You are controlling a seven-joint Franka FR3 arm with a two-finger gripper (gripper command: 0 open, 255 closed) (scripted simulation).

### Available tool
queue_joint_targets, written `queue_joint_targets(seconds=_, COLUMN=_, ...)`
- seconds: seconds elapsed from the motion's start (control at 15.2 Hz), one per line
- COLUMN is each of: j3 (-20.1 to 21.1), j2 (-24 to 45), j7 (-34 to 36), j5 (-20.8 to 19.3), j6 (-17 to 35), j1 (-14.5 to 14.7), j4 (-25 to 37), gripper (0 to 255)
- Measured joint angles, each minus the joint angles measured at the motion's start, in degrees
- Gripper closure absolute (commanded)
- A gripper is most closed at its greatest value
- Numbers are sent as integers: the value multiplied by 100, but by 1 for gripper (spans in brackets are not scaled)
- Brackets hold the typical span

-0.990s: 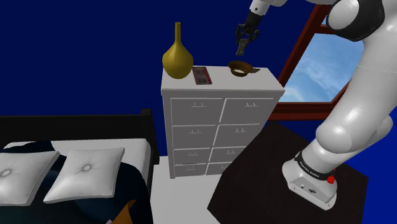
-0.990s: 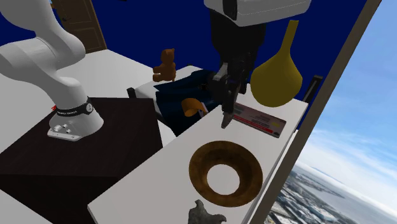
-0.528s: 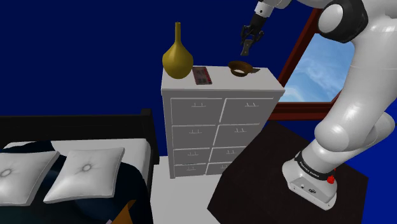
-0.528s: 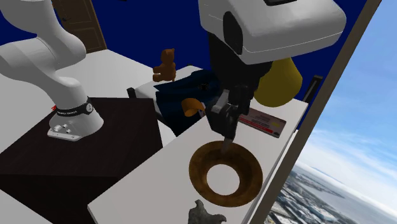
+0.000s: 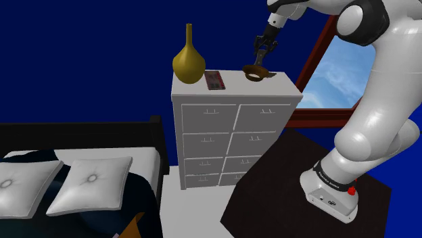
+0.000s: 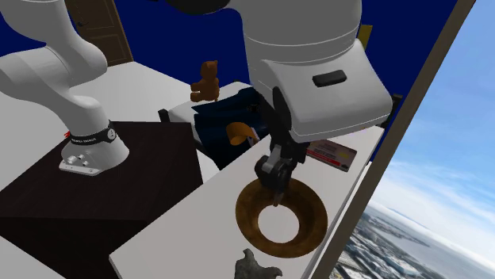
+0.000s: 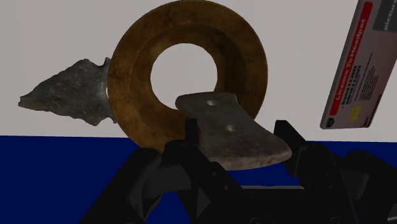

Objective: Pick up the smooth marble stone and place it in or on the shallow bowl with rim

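Observation:
A flat grey stone (image 7: 232, 133) with two small dimples sits clasped between my black fingers. My gripper (image 7: 235, 153) is shut on it and hangs just above the near rim of the brown ring-shaped bowl (image 7: 133, 57). The bowl (image 5: 255, 73) stands on the white dresser top (image 5: 230, 91), with the gripper (image 5: 260, 57) right over it. From the second exterior view the gripper (image 6: 272, 190) points down onto the bowl's ring (image 6: 311, 230), and the white hand hides much of the dresser behind it.
A jagged grey rock (image 7: 70, 92) lies against the bowl's side away from the card, close to the dresser's end (image 6: 255, 268). A red and white card (image 5: 215, 80) and a golden vase (image 5: 189, 62) stand further along the top. A bed with pillows (image 5: 88, 182) lies below.
The gripper has come down from higher above the bowl to close to its rim, still holding the stone. Bowl, rock and card have not moved.

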Motion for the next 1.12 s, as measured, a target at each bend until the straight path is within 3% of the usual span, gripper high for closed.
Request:
queue_joint_targets(seconds=0.79, j3=17, j2=92, j7=-92, j5=48, j6=386, j1=11, j4=-302, gripper=255)
queue_joint_targets(seconds=0.86, j3=17, j2=92, j7=-92, j5=48, j6=387, j1=11, j4=-302, gripper=0)
queue_joint_targets(seconds=1.12, j3=17, j2=92, j7=-92, j5=48, j6=387, j1=11, j4=-302, gripper=0)
